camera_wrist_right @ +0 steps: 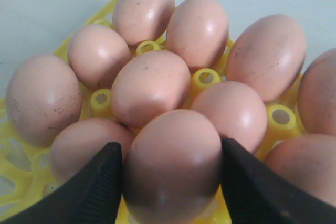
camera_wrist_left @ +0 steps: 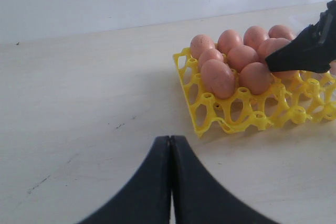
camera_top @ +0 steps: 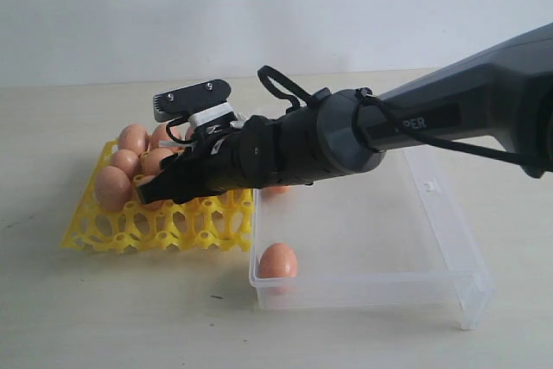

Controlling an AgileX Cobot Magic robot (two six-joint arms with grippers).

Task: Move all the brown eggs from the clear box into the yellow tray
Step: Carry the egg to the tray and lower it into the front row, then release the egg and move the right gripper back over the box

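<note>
- eggs point(camera_wrist_right: 149, 87) are showing orange-brown — some carrying faint dark specks
- tray point(camera_wrist_left: 206, 99) is glowing bright yellow
- box point(camera_top: 371, 289) is looking clear, colourless
- arm point(camera_top: 484, 84) is showing dark grey
- table point(camera_wrist_left: 79, 103) is looking pale beige

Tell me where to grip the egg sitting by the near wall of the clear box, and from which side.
Grip that brown egg across its widest middle, coming straight down from above. It sits close to the front wall of the clear box, near the left corner, so a level approach from the front or left would likely hit a wall. Its rounded top is uncovered.
</note>
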